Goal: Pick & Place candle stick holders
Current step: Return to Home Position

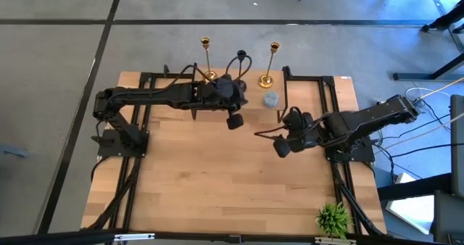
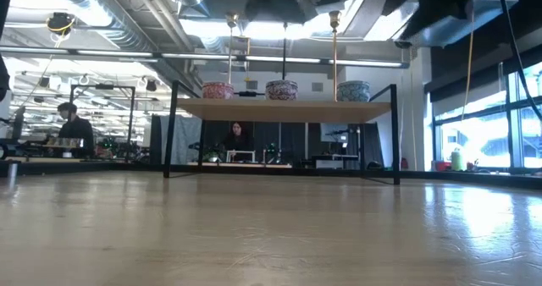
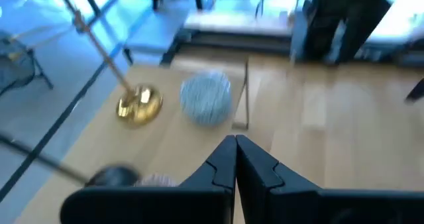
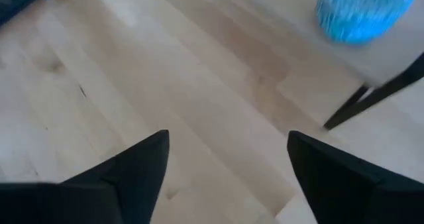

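Observation:
On a raised wooden shelf (image 2: pixel 284 110) at the table's far edge stand three squat holders: pink (image 2: pixel 218 90), purple (image 2: pixel 282 90) and light blue (image 2: pixel 353 90). Behind them rise two gold candlesticks (image 1: pixel 206 56) (image 1: pixel 270 64) and a black one (image 1: pixel 239 60). My left gripper (image 1: pixel 234 122) hangs shut and empty above the shelf's middle, and its arm hides the pink and purple holders from above. Past its fingertips (image 3: pixel 235 139) lie a gold base (image 3: pixel 139 105) and the light blue holder (image 3: pixel 207 98). My right gripper (image 1: pixel 280 148) (image 4: pixel 228 141) is open over bare table, short of the light blue holder (image 4: pixel 361 12).
A small green plant (image 1: pixel 333 217) stands at the table's near right corner. The shelf's black legs (image 4: pixel 371 95) rise from the tabletop near my right gripper. Bare wood fills the table's middle and near side. People sit at desks in the room beyond the table.

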